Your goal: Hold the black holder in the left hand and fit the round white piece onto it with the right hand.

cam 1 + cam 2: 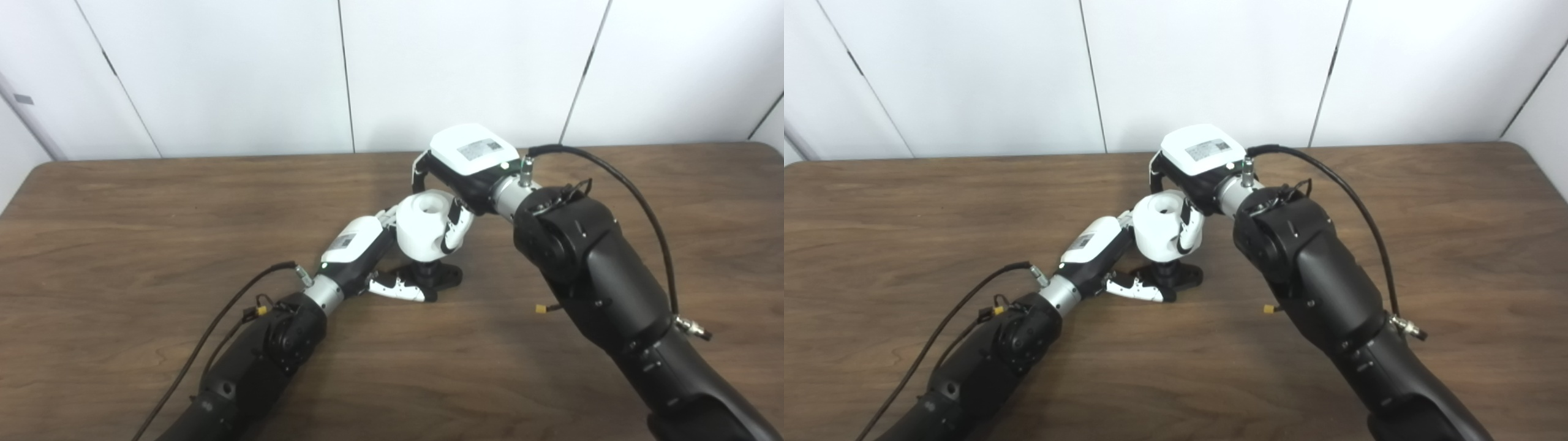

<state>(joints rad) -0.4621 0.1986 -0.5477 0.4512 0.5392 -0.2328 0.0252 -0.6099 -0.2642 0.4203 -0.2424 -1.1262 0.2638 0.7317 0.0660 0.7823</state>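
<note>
Both arms were bulky, matte black shells, each ending in a silver metal wrist collar. The left hand [361, 245] and right hand [468, 162] wore glossy white back covers with small grey printed labels, over black-and-white fingers. A black cable [637, 202] looped along each forearm into a metal plug, and small yellow connectors dangled nearby.

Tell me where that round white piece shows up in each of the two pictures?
Left eye view: the round white piece sits just right of center, between the two hands.
Right eye view: it sits just left of center.
Shared landmark: the black holder stands directly beneath it on the table in both.
</note>
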